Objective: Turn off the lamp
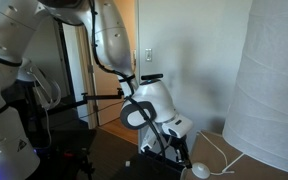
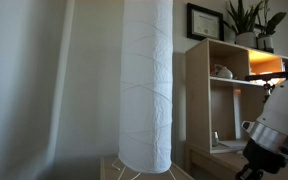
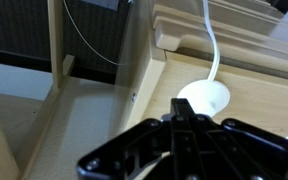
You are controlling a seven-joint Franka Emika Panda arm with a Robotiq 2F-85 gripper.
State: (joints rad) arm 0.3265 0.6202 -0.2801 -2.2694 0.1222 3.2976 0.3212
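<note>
**Pincer at the Cord Switch: Slip and Snag Hazards**

In an exterior view, the lamp (image 1: 269, 80) stands at the right edge. Its shade is plain grey-white with no warm glow visible, so it may already be off. The arm reaches low, with the pincer (image 1: 184, 152) just beside the round white switch (image 1: 199, 170) on the cord (image 1: 220, 150).

In an exterior view, the lamp (image 2: 146, 80) stands upright at centre, near a wooden shelf (image 2: 199, 100).

In the wrist view, the pincer (image 3: 187, 112) has its jaws drawn together to a narrow tip and holds nothing. The tip sits over the near edge of the switch (image 3: 206, 97).

Hazards:
- An off-centre press may skid the switch sideways instead of clicking it.
- A sliding switch would pull the cord and could tug the lamp.
- If the lamp is already off, another press would relight it.
</note>
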